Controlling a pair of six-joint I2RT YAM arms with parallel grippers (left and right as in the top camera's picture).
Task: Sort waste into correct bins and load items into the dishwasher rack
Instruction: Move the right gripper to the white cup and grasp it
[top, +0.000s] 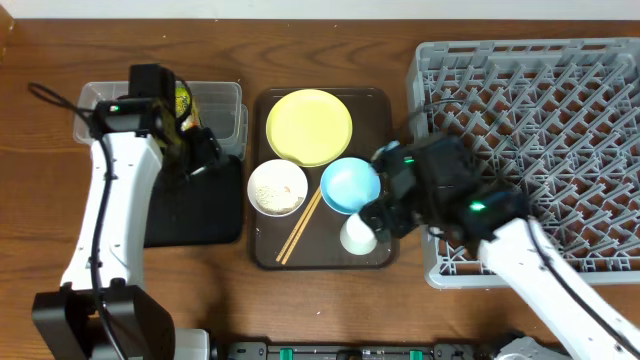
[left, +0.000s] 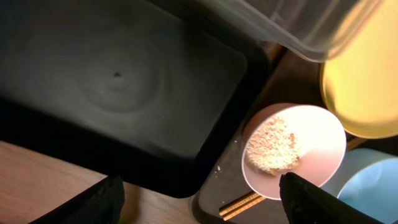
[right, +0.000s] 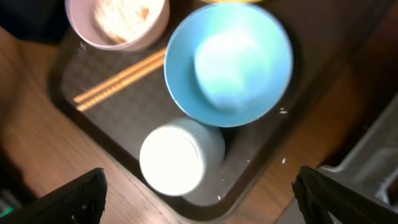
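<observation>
1. We see the grey rack (top: 540, 120) at right.
2. The yellow plate (top: 309, 126), blue bowl (top: 350, 185) and crumb-filled pink bowl (top: 277, 187) sit centre on the brown tray (top: 325, 252).
3. The white cup (top: 357, 236) stands lower centre.
4. The right gripper (right: 205, 199) hovers above it, jaws wide, empty.
5. The left gripper (left: 199, 205) hangs over the black tray (left: 124, 81), jaws apart.

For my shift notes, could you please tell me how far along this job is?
Done: the wrapper seems to lie in the clear tub. In hand: nothing; the left gripper is open near the black tray, the right gripper open by the white cup. Left: crumbs sit in the pink bowl; it, the plate, blue bowl, cup and chopsticks are on the brown tray, none in the rack.
</observation>
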